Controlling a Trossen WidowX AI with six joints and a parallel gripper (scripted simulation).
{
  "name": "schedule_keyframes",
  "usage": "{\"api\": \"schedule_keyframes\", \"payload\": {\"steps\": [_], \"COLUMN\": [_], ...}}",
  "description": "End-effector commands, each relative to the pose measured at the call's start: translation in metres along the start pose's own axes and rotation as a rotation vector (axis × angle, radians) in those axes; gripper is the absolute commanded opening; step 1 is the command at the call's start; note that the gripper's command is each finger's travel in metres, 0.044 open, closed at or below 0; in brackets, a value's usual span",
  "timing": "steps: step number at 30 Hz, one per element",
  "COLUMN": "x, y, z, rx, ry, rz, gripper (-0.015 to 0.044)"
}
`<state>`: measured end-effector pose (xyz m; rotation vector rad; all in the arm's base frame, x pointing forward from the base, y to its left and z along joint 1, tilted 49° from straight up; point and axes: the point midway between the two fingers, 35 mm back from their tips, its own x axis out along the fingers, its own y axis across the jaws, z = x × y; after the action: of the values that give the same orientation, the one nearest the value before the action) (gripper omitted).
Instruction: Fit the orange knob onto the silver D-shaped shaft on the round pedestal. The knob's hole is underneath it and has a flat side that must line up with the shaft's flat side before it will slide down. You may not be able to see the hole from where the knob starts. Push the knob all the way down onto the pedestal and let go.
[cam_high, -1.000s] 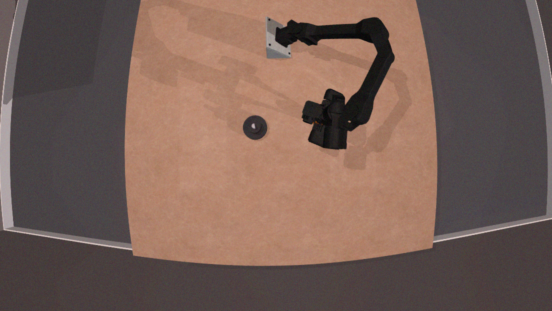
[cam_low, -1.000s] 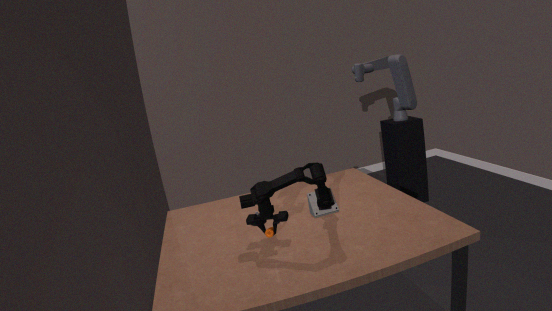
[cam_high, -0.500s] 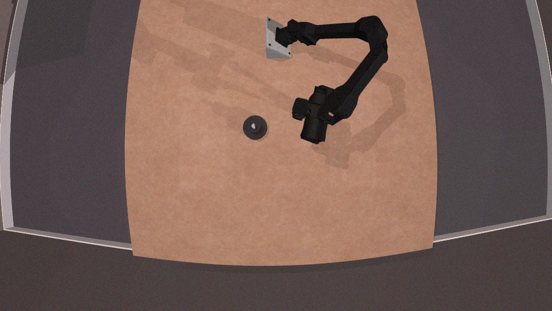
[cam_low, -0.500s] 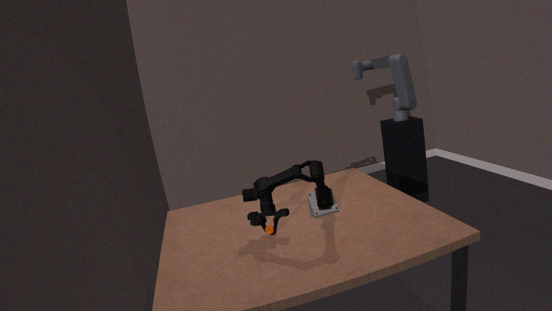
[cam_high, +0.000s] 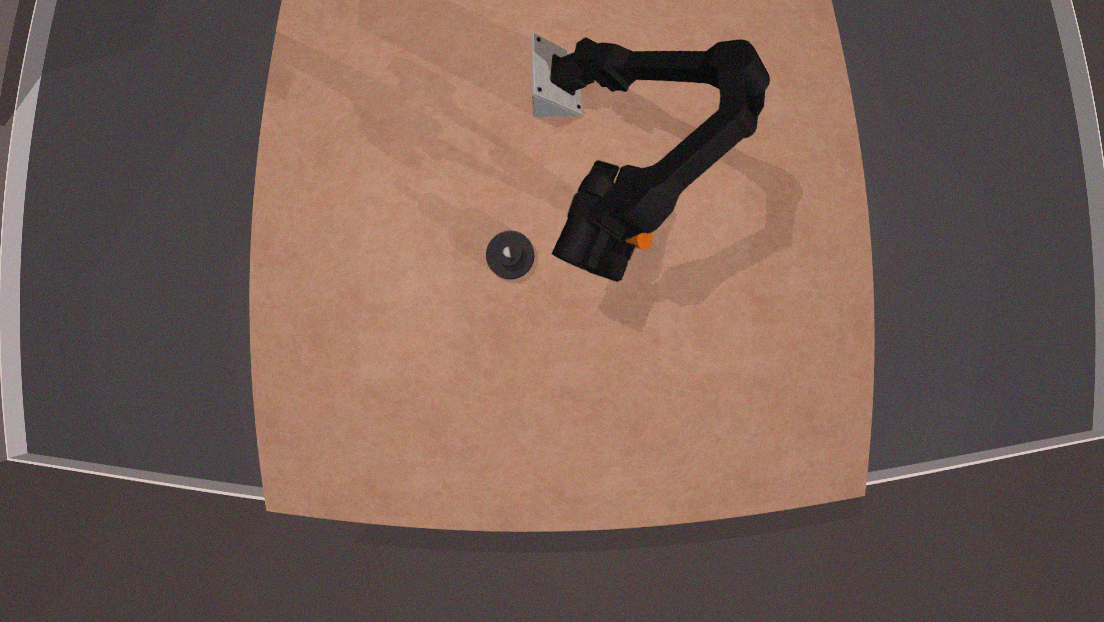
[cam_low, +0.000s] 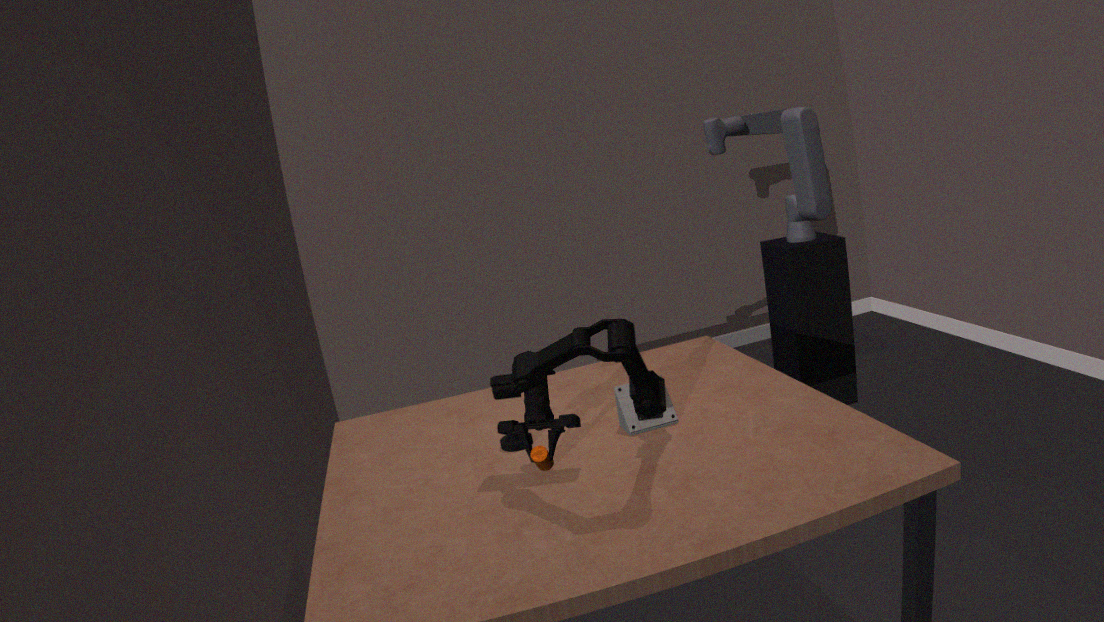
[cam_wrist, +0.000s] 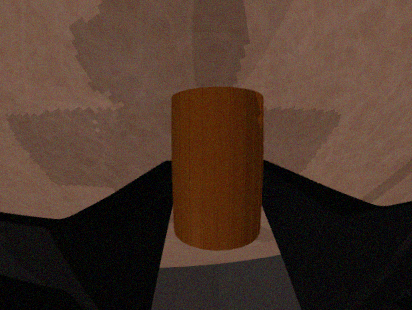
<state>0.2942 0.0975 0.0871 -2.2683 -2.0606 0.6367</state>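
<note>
Tabletop (cam_high: 563, 432) (cam_low: 695, 494) (cam_wrist: 325, 50), tan and broad, carries 1 black arm (cam_high: 672, 67) (cam_low: 560, 353). Its gripper (cam_high: 627, 239) (cam_low: 541, 457) (cam_wrist: 215, 168) has 2 fingers clamped on opposite sides of the orange knob. Round dark pedestal (cam_high: 509, 269) stands apart from them. Orange knob (cam_high: 642, 240) (cam_low: 540, 454) (cam_wrist: 217, 167) is tilted, off the silver shaft (cam_high: 506, 251), whose top is bare.

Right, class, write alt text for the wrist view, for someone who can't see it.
An orange knob is gripped between the two black fingers of a gripper. Behind it lies a tan tabletop crossed by dark shadows.
</note>
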Motion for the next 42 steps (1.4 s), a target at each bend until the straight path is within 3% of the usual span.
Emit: {"api": "schedule_keyframes", "payload": {"steps": [1, 13, 25, 28, 42], "x": [-0.002, -0.005, -0.008, -0.007, -0.007], "y": [0.000, -0.001, -0.001, -0.001, -0.001], "z": [0.004, 0.017, 0.020, 0.019, 0.019], "rx": [0.000, 0.003, 0.005, 0.007, 0.007], "ry": [0.072, 0.256, 0.264, 0.261, 0.261], "rz": [0.003, 0.003, 0.008, 0.004, 0.004], "gripper": [0.0181, 0.0181, 0.0181, 0.0260, 0.0260]}}
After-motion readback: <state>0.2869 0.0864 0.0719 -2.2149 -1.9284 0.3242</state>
